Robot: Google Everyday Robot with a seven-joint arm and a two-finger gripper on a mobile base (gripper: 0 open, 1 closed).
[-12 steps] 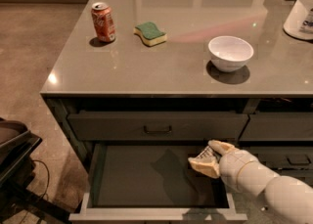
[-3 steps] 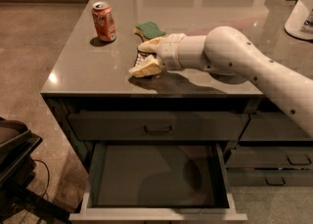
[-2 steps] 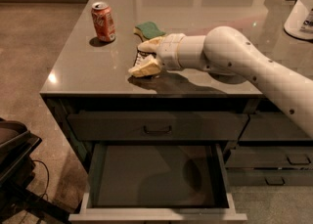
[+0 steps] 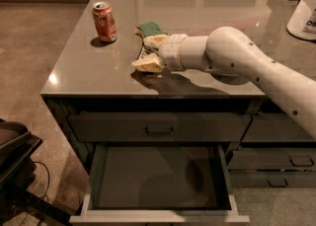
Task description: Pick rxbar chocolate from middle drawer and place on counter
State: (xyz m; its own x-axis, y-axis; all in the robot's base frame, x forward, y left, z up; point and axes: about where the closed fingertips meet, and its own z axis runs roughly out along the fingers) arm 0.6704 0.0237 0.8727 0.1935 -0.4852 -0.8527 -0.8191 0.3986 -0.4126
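The gripper (image 4: 140, 51) hovers low over the tabletop (image 4: 94, 74), a little way in from its front edge and left of the middle. Its pale fingers (image 4: 148, 63) point toward the left edge. A thin dark sliver shows between them, the rxbar chocolate (image 4: 144, 53). The fingers are open around it, one above and one below. Whether the bar touches the stone cannot be told. A dark shadow lies on the surface directly under the lower finger.

The white arm (image 4: 247, 62) comes in from the right, crossing above the front right part of the tabletop.

A green sponge (image 4: 148, 26) lies just behind the gripper, with its near end hidden by the upper finger. An orange soda can (image 4: 104, 21) stands upright near the left edge, well apart from the gripper. A white container (image 4: 303, 10) stands by the right edge and is cut off by the frame.

Below the front edge, the top drawer front (image 4: 159, 127) with its bar handle is closed. Under it the middle drawer (image 4: 153, 178) is pulled out, and its dark floor shows bare with a soft shadow on it. More closed drawer fronts (image 4: 276, 163) sit to the right. A black object (image 4: 15, 151) stands on the floor at the lower left.
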